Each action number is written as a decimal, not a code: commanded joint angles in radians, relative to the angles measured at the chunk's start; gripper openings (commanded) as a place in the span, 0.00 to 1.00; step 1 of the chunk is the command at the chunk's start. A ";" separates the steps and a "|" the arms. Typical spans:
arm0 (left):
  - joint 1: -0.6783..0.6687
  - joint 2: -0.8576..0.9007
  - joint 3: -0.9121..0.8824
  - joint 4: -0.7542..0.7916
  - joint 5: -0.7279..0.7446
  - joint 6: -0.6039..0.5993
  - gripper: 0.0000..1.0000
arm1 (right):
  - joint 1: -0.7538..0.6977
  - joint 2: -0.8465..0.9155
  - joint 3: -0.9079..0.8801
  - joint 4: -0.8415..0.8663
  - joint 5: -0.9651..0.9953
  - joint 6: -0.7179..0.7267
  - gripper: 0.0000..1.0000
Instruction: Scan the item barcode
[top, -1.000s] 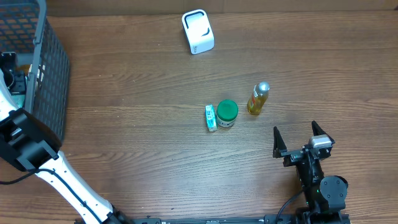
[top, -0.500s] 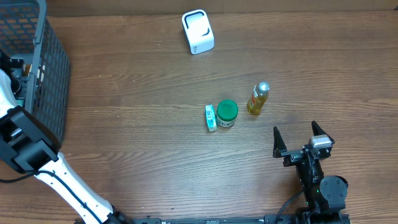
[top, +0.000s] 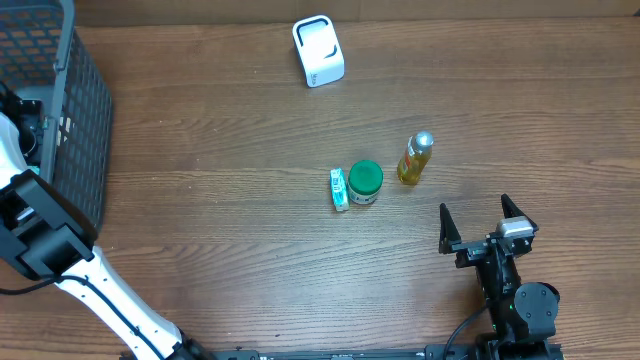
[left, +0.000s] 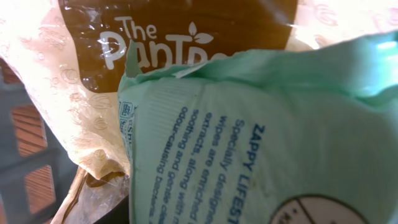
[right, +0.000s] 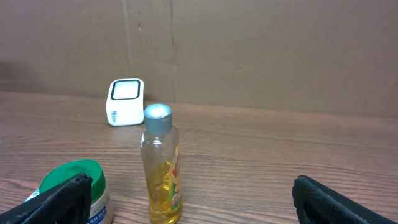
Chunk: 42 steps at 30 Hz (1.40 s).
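Reaching my left arm (top: 40, 235) into the dark mesh basket (top: 85, 120) at the far left edge of the wooden table (top: 220, 150). My left claw is sitting down inside the basket, and neither the overhead nor the wrist view is showing its fingers, but it is standing partly closed; I cannot tell whether it is gripping anything. A pale green wipes pack (left: 261, 143) is filling most of my left wrist view, right up against the camera, with its blue print running sideways. A brown-and-cream bag (left: 186, 37) lettered "The Pantr…" is lying just behind it.

Moving right, the white scanner (top: 318, 50) is standing near the far edge of the table. Mid-table, a small teal packet (top: 339, 188) is lying against a green-lidded jar (top: 365, 182). A yellow bottle (top: 415, 160) with a silver cap is standing upright just right of the jar, apart from it. My right claw (top: 478, 225) is hovering near the front edge with its fingers spread wide, holding nothing and pointing toward the bottle.
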 joint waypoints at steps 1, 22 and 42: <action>-0.012 -0.016 0.046 -0.029 0.103 -0.112 0.36 | -0.004 -0.008 -0.011 0.003 -0.002 -0.001 1.00; -0.019 -0.437 0.332 -0.157 0.277 -0.409 0.40 | -0.004 -0.008 -0.011 0.003 -0.002 -0.001 1.00; -0.283 -0.490 0.330 -0.660 0.517 -0.446 0.34 | -0.004 -0.008 -0.011 0.003 -0.002 -0.001 1.00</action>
